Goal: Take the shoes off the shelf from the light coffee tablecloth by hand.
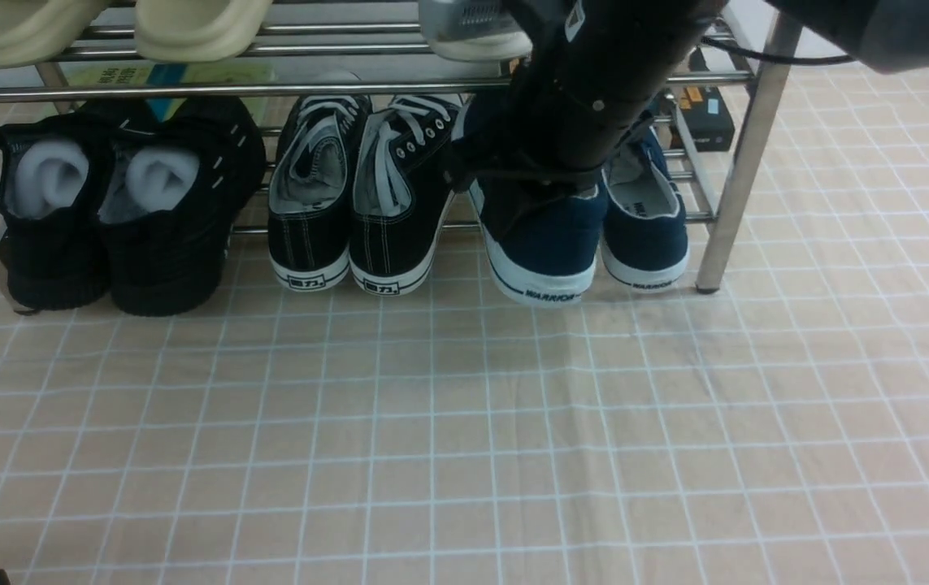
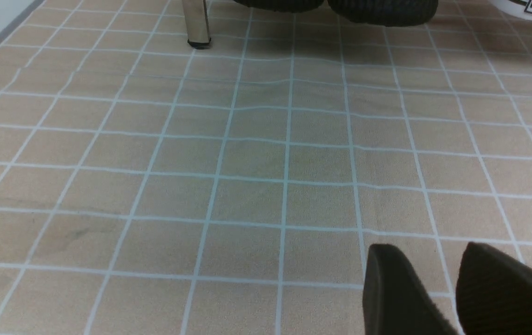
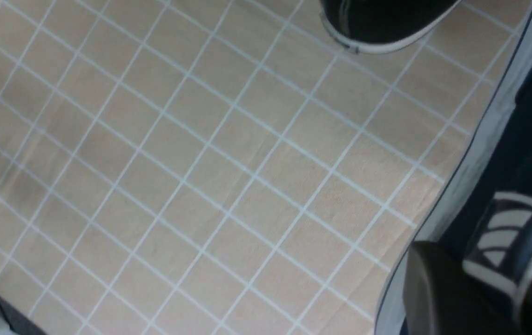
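Navy blue canvas slip-on shoe [image 1: 541, 236] at the right end of the chrome tube rack [image 1: 188, 89] sits heel-clamped in the right gripper [image 1: 533, 183], ready for pulling out.

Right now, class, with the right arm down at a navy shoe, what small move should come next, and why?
Probably draw the nearer navy shoe back toward the robot, low over the tablecloth. The right gripper sits at its heel, and its toe lies under the shelf rail, so lifting might snag.
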`<state>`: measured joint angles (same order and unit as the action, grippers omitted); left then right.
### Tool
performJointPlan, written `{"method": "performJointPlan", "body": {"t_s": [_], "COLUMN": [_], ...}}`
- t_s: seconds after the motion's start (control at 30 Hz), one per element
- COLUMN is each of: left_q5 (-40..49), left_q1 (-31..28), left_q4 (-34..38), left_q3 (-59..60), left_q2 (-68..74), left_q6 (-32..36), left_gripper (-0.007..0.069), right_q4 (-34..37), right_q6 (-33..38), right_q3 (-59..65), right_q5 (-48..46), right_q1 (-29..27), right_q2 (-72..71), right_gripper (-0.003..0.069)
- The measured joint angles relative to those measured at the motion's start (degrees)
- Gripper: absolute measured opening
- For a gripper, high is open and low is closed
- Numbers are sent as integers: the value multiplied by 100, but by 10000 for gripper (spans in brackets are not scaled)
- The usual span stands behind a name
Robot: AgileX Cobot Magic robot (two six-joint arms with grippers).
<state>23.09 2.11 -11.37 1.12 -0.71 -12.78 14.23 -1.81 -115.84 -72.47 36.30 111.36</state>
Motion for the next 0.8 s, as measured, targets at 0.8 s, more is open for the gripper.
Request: {"method": "performJointPlan", "body": {"t_s": [0.8], "left_q5": [0], "left_q1": [0], "left_q4": [0], "left_q3": [0], "left_q2": [0], "left_q6": [0], "left_gripper": [240], "right_q4": [-335], "right_q6": [-1102], "right_q3": [3497], "right_q5": [1046], "right_q1": [738], "right_q2": [-1175], "right_gripper": [29]}}
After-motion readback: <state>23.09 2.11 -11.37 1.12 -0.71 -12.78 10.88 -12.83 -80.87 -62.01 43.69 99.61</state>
